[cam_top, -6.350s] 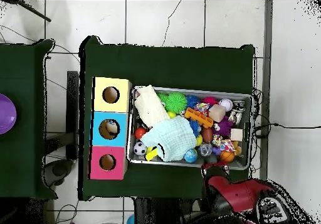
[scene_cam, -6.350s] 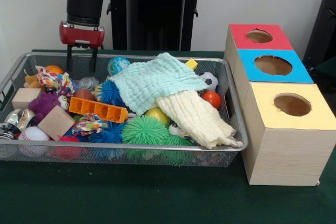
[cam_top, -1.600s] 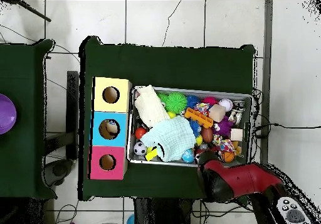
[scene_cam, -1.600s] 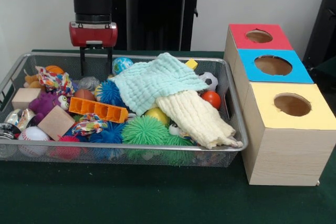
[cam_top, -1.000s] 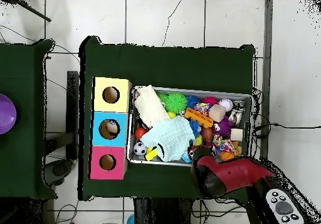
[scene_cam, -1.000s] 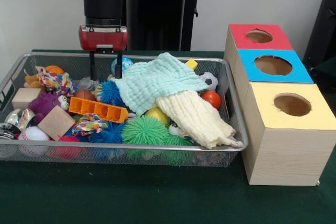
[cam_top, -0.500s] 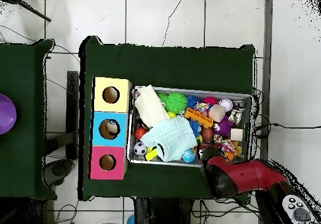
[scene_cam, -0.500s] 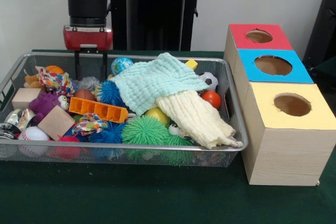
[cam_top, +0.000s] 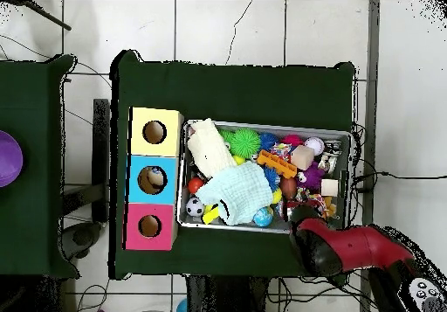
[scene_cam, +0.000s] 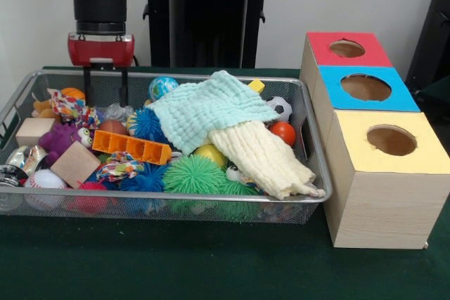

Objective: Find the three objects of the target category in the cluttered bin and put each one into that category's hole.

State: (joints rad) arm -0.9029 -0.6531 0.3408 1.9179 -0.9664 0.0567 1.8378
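Note:
My gripper hangs open over the back left of the wire bin, with nothing between its fingers. Its tips are just above a patterned fabric toy and a silvery ball. A globe ball lies just to its right. A mint cloth and a cream cloth cover the toys in the middle and right. Three boxes stand beside the bin, topped red, blue and yellow, each with a round hole. From overhead, the red arm hides the gripper.
The bin also holds an orange brick, a wooden cube, a wooden block, a green spiky ball, a red ball and a soccer ball. A purple plush lies at the left.
The gripper swung right toward the globe ball, then came back left along the bin's back edge. It stayed open and the globe ball has moved slightly right.

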